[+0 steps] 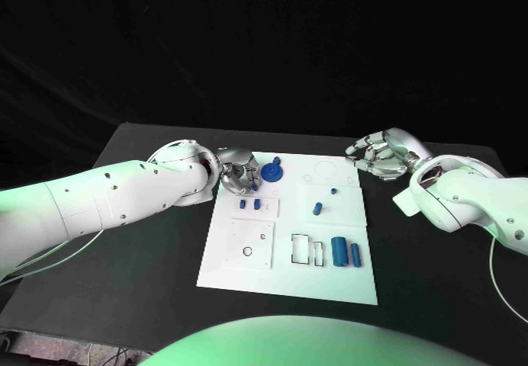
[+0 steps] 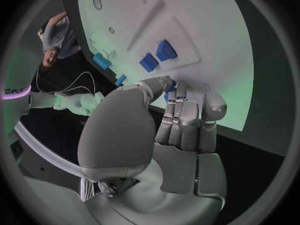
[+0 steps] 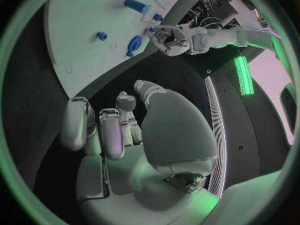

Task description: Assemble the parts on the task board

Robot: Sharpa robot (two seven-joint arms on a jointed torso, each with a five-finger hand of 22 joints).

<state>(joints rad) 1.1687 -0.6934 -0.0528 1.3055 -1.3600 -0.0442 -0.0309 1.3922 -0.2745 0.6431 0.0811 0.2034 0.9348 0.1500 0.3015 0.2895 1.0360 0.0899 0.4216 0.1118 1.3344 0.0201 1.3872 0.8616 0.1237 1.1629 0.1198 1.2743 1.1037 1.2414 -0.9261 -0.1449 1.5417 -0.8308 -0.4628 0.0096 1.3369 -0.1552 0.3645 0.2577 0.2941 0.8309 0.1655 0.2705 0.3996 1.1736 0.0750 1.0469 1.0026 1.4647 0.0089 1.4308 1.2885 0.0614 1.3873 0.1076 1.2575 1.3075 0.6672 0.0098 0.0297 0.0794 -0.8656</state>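
Observation:
The white task board (image 1: 288, 276) lies in the middle of the black table. My left hand (image 1: 236, 176) hovers over its far left corner, and a small blue part (image 2: 171, 85) sits pinched between thumb and fingertips. Just beside that hand lies a larger round blue part (image 1: 272, 169). Two small blue blocks (image 1: 249, 204) rest on the board in front of the hand. A blue peg (image 1: 318, 207) lies mid-board. Two blue cylinders (image 1: 346, 252) lie near the right edge. My right hand (image 1: 380, 157) hangs off the board's far right corner, fingers curled in, holding nothing.
Rectangular slots (image 1: 306, 250) and a small round hole (image 1: 248, 250) are cut into the board's near half. A faint circle outline (image 1: 328, 169) marks its far right corner. Black table surrounds the board on all sides.

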